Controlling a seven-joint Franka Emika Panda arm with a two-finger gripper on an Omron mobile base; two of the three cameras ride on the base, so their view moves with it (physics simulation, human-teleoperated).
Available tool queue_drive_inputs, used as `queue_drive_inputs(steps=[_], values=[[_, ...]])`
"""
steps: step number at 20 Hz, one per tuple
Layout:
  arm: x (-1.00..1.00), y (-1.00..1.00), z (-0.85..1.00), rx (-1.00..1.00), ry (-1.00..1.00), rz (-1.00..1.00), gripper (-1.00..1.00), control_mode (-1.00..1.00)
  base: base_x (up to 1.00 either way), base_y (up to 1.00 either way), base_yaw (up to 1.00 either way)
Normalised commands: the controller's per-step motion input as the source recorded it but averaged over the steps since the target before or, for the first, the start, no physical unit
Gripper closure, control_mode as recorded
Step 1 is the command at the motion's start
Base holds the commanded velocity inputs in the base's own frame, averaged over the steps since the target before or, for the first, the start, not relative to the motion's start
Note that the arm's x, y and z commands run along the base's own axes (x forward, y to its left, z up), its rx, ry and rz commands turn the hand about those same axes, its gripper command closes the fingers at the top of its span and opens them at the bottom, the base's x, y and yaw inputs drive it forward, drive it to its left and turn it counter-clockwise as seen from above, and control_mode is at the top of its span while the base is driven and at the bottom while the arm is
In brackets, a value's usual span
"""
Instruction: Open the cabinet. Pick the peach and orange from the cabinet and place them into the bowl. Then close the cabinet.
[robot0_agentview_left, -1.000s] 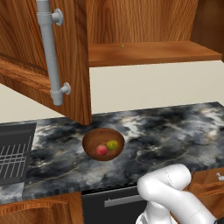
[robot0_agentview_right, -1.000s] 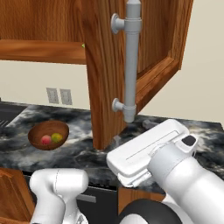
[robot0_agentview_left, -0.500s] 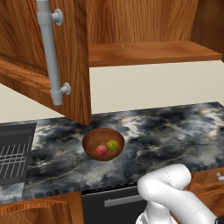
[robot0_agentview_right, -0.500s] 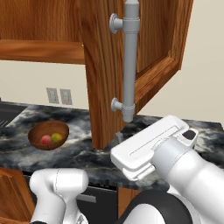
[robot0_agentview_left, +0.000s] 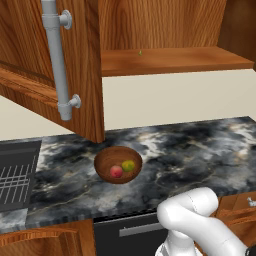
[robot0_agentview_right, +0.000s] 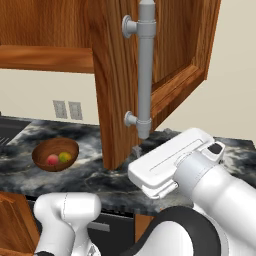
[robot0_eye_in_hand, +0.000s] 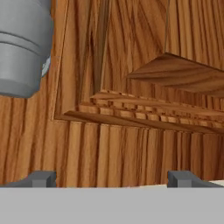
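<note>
Facing cabinet (robot0_eye_in_hand: 131, 144) door panel close up, fingers (robot0_eye_in_hand: 41, 178) spread wide, grasping nothing | doors swung open over tabletop (robot0_agentview_left: 200, 145) edge | peach (robot0_agentview_left: 116, 171), orange (robot0_agentview_left: 128, 165) inside bowl (robot0_agentview_left: 107, 159)

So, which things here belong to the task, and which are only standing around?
Part of the job:
- cabinet, doors open
- bowl
- peach, in the bowl
- orange, in the bowl
- gripper, open, close to the cabinet door

Just there:
- counter
- wall sockets
- dish rack
</note>
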Motion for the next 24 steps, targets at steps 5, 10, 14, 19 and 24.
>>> queue_drive_inputs(steps=[5, 10, 14, 19, 24], values=[[0.25, 0.14, 0.00, 0.01, -0.02, 0.00, -1.00, -1.00, 0.00, 0.00, 0.00], [0.26, 0.12, 0.00, 0.01, 0.00, 0.00, -1.00, -1.00, 0.00, 0.00, 0.00], [0.26, 0.06, 0.00, 0.00, -0.03, 0.00, -1.00, -1.00, 0.00, 0.00, 0.00], [0.31, 0.06, 0.00, 0.01, -0.05, 0.00, -1.00, -1.00, 0.00, 0.00, 0.00], [0.36, 0.10, 0.00, 0.01, -0.04, 0.00, -1.00, -1.00, 0.00, 0.00, 0.00]])
